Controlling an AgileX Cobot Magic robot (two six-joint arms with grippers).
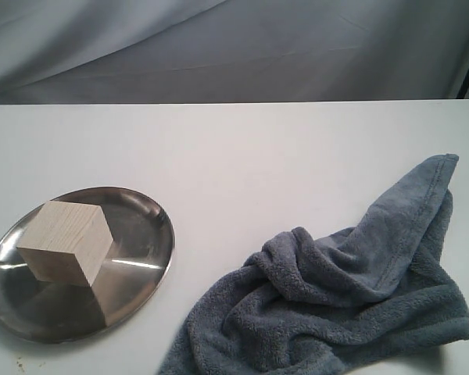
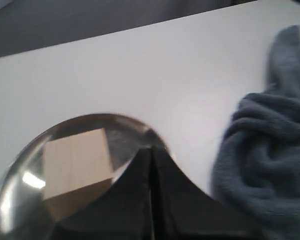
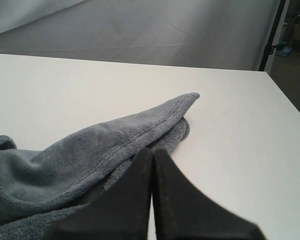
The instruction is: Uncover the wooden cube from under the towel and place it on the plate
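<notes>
The pale wooden cube (image 1: 65, 242) (image 2: 77, 160) rests on the shiny steel plate (image 1: 144, 215) (image 2: 20, 165) at the table's front left, fully uncovered. The grey-blue towel (image 1: 352, 297) (image 2: 270, 150) (image 3: 80, 155) lies crumpled on the table at the front right, apart from the plate. Neither arm shows in the exterior view. My left gripper (image 2: 151, 150) is shut and empty, above the plate's edge beside the cube. Near one corner of the towel hangs my right gripper (image 3: 152, 151), also shut with nothing in it.
The white table (image 1: 242, 156) runs back to a grey fabric backdrop (image 1: 234, 47). In the right wrist view the table's side edge (image 3: 287, 100) shows, with a dark stand (image 3: 272, 35) beyond it.
</notes>
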